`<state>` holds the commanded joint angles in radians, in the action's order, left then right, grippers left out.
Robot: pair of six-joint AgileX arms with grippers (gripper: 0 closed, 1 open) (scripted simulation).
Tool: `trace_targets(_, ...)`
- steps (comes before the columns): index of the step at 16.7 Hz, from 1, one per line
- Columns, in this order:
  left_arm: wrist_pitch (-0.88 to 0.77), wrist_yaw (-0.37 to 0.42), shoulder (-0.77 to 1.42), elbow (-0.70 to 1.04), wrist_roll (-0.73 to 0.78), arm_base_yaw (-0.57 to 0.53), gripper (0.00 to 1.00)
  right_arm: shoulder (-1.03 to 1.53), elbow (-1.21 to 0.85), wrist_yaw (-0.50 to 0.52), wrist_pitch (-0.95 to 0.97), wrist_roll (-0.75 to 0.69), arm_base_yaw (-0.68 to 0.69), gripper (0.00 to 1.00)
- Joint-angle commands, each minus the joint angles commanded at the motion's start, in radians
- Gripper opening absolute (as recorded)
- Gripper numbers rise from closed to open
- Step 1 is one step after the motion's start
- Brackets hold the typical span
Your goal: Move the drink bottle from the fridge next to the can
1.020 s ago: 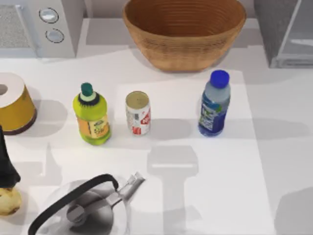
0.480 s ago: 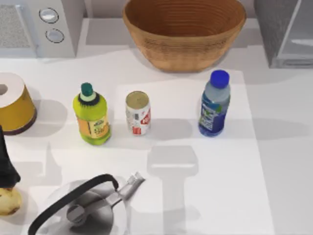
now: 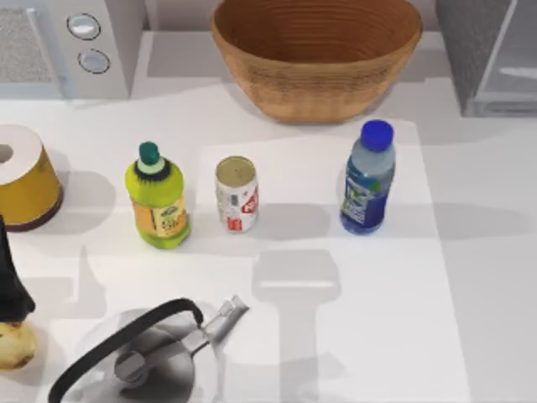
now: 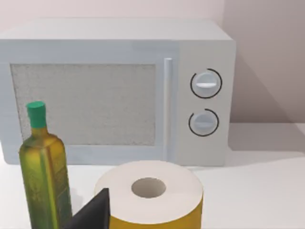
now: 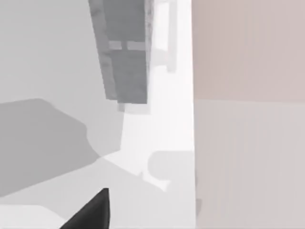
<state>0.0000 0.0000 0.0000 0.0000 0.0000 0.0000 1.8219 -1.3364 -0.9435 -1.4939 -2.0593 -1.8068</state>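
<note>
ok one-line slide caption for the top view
Bottle stands on the table, apart from the can, fridge at the back right.

A rendered kitchen scene. On the white worktop [image 3: 470, 277] stand a microwave [image 4: 119, 90] with two round knobs, a grey fridge [image 3: 491, 54], a woven basket [image 3: 315, 54], a kettle [image 3: 147, 353], an oil bottle [image 4: 44, 167] and a paper roll [image 4: 150, 195].

White tabletop [image 3: 352, 336], evenly lit, soft grey shadows across it. Paler square patch in the middle. Plain pinkish-beige wall [image 4: 262, 52] behind my microwave [image 4: 114, 90] at back left. Same wall tone in right wrist view.
</note>
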Motion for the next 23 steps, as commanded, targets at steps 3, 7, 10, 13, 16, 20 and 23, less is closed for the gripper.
trace_targets(3, 0.000, 0.000, 0.000, 0.000, 0.000, 0.000, 1.00, 0.001, 0.000, 0.003, 0.031, 0.031, 0.022, 1.00)
trace_targets(7, 0.000, 0.000, 0.000, 0.000, 0.000, 0.000, 1.00, 0.003, 0.001, 0.028, 0.192, 0.213, 0.140, 1.00)
trace_targets(10, 0.000, 0.000, 0.000, 0.000, 0.000, 0.000, 1.00, 0.006, 0.005, 0.060, 0.376, 0.439, 0.276, 1.00)
trace_targets(13, 0.000, 0.000, 0.000, 0.000, 0.000, 0.000, 1.00, 0.009, 0.011, 0.095, 0.587, 0.706, 0.433, 1.00)
trace_targets(16, 0.000, 0.000, 0.000, 0.000, 0.000, 0.000, 1.00, 0.012, 0.020, 0.128, 0.804, 0.978, 0.591, 1.00)
trace_targets(20, 0.000, 0.000, 0.000, 0.000, 0.000, 0.000, 1.00, 0.014, 0.029, 0.163, 1.051, 1.270, 0.771, 1.00)
trace_targets(23, 0.000, 0.000, 0.000, 0.000, 0.000, 0.000, 1.00, 0.013, 0.032, 0.177, 1.164, 1.387, 0.856, 1.00)
